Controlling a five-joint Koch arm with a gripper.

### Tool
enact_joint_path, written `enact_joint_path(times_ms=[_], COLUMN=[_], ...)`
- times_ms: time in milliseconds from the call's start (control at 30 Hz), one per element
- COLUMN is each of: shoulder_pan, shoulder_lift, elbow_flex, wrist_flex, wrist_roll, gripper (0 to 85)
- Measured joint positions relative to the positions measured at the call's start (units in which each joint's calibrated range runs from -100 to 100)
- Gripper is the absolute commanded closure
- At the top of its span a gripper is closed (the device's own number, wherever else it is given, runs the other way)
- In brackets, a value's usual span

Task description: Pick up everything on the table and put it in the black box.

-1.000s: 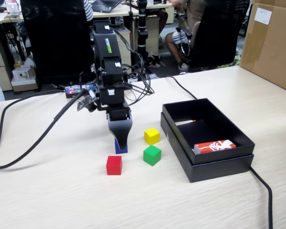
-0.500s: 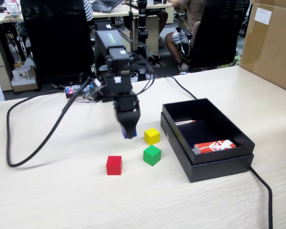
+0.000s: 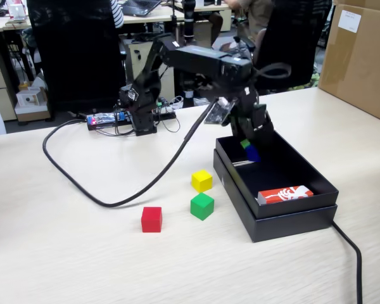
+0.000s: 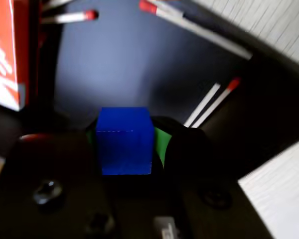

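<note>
The blue cube (image 4: 124,141) sits clamped between the jaws of the gripper (image 3: 249,152), held above the inside of the black box (image 3: 304,209); in the wrist view white sticks with red tips (image 4: 209,102) and a red-and-white packet (image 4: 7,55) lie on the box floor below it; on the desk (image 3: 69,253), left of the box in the fixed view, stand the yellow cube (image 3: 201,180), the green cube (image 3: 202,206) and the red cube (image 3: 151,219), apart from one another.

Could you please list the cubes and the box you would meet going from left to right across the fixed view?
red cube → yellow cube and green cube, about level with each other → blue cube, held in the gripper above the box → black box, its rim reaching farthest right.
</note>
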Motion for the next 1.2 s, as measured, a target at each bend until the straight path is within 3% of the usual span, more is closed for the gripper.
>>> enact_joint_path(times_ms=[67, 167, 300, 533, 800, 1000, 1200], shoulder_pan=[0.3, 0.9, 1.1, -1.8, -7.9, -9.9, -10.0], shoulder_lift=[2.6, 12.3, 13.5, -6.0, -30.0, -30.4, -18.9], elbow_flex=[2.6, 11.0, 11.0, 10.6, -5.3, -19.1, -19.7], wrist_flex=[-0.5, -1.6, -3.3, -8.7, -12.6, -12.6, -12.1], wrist_roll=[0.0, 0.7, 1.1, 1.1, -1.9, -3.6, -4.3], gripper=[74.6, 56.4, 44.8, 44.3, 43.9, 39.2, 39.2])
